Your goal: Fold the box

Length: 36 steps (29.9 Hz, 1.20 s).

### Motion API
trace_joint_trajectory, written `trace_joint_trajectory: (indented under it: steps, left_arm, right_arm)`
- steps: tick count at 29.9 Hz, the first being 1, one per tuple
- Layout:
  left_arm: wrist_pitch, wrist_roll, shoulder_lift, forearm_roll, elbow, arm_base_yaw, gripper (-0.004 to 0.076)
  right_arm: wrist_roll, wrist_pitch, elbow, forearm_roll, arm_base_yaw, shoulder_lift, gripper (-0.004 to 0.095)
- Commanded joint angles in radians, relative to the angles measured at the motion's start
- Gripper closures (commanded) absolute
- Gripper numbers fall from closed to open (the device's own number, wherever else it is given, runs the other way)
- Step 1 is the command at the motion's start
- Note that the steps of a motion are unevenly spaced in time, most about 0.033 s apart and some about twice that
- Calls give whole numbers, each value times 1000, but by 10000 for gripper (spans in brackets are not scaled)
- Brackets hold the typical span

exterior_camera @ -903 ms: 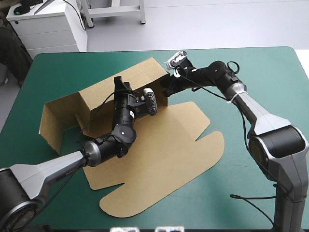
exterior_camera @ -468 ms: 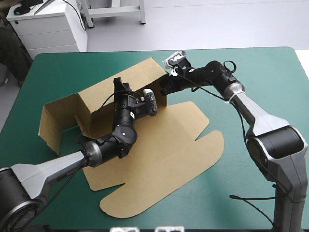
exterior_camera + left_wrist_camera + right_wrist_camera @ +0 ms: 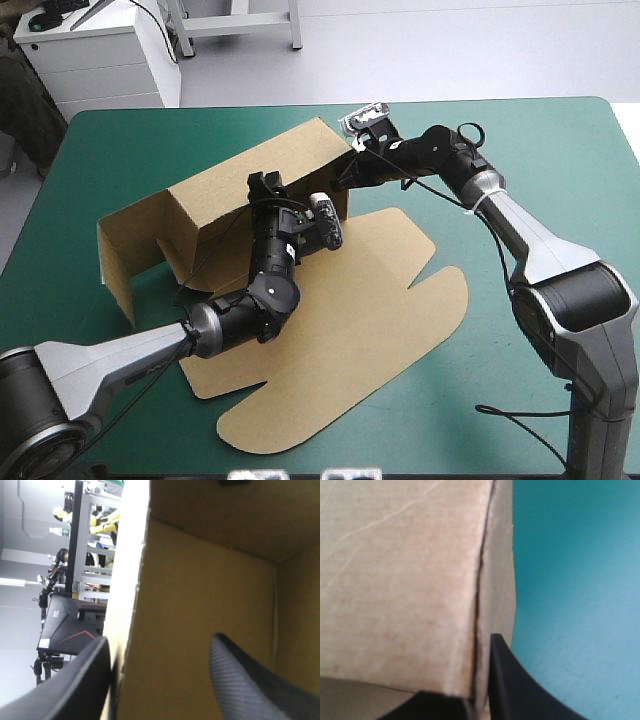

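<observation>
Box: left and centre of frame on the teal-green counter; walls raised at upper left, lid flat toward lower right. Left hand: centre of frame, at the back wall's top edge, fingers spread astride that edge, one inside the box and one outside; contact cannot be confirmed. Right hand: upper right of centre, at the raised wall's right-hand corner, fingers pressed nearly together, pinching the board there
</observation>
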Motion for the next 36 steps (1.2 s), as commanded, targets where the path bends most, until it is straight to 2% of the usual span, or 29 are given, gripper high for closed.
trace_joint_trajectory:
  steps: [1, 11, 12, 14, 16, 17, 21, 27, 36]
  left_arm:
    - [107, -47, -42, 126, -47, -60, 302]
    - [245, -48, -121, 117, -58, -253, 316]
    - [259, -48, -132, 110, -58, -275, 351]
    - [287, -48, -154, 103, -58, -312, 480]
    - [302, -48, -185, 103, -58, -347, 699]
    - [302, -48, -198, 103, -58, -358, 723]
    - [274, -48, -285, 95, -64, -372, 722]
    - [183, -40, -412, 2, -147, -329, 722]
    - [100, 144, -523, -186, -260, -73, 722]
  right_arm:
    - [57, 78, -11, -69, 2, -39, 912]
    - [100, 76, -11, -69, 2, -39, 912]
    - [105, 76, -11, -69, 2, -41, 912]
    - [113, 76, -11, -71, 2, -43, 912]
    - [126, 75, -11, -82, 2, -52, 912]
    - [138, 72, -11, -98, 2, -60, 912]
    - [206, 68, -16, -208, 2, -107, 912]
    - [300, 96, -16, -301, 2, -195, 912]
    - [462, 291, -16, -421, 2, -308, 912]
